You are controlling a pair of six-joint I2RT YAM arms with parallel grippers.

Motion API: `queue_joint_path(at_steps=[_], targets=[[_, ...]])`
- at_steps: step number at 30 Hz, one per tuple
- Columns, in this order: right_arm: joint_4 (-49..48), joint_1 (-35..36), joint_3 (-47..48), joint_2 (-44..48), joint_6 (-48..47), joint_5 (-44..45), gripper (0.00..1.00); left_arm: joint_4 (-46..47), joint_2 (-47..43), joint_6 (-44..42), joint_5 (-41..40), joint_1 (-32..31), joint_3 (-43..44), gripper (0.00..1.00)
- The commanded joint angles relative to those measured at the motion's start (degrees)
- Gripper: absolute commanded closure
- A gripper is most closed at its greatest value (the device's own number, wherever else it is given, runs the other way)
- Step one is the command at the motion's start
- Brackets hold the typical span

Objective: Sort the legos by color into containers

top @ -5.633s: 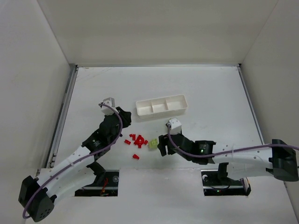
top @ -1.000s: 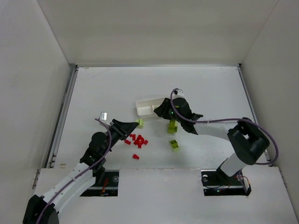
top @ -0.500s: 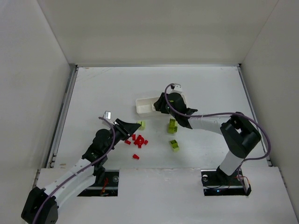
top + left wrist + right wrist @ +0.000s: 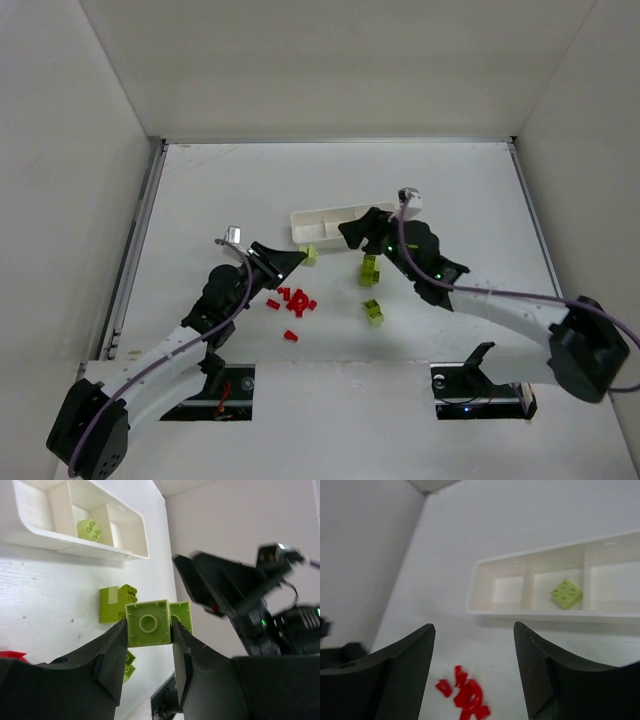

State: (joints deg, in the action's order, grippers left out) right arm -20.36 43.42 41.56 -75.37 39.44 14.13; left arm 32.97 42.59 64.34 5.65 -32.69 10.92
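Observation:
My left gripper (image 4: 296,260) is shut on a yellow-green lego (image 4: 311,254), held above the table just in front of the white tray's left end; in the left wrist view the lego (image 4: 148,623) sits clamped between both fingers. My right gripper (image 4: 352,232) is open and empty, hovering by the tray's near side. One yellow-green lego (image 4: 566,593) lies in the tray's middle compartment (image 4: 555,587); it also shows in the left wrist view (image 4: 90,529). Several red legos (image 4: 293,300) lie in a cluster on the table, also in the right wrist view (image 4: 465,695).
Two more yellow-green legos lie loose on the table, one (image 4: 369,268) below the tray and one (image 4: 373,311) nearer the front. The right arm (image 4: 250,595) is close beside my left gripper. White walls enclose the table.
My left gripper has carried the yellow-green lego right toward the tray. My right gripper has risen and moved from the front of the table to the tray, leaving a yellow-green lego in the middle compartment.

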Motion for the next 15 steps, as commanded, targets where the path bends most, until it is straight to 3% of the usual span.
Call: queue_joint_path(at_steps=[1,8,15], targets=[[-10.9,2.0,-7.3,10.0,4.6,-5.2,0.27,7.5,2.9,3.8,2.9,-0.1,4.4,0.85],[-19.2,5.1,-11.2,11.7,13.4,-12.9,0.01,18.6,10.5,9.1,3.8,-2.6,5.8,0.85],[-22.0,5.4,-11.2,7.4,18.7,-14.3,0.00,21.4,11.6,6.8,2.1,-4.2,5.7,0.85]])
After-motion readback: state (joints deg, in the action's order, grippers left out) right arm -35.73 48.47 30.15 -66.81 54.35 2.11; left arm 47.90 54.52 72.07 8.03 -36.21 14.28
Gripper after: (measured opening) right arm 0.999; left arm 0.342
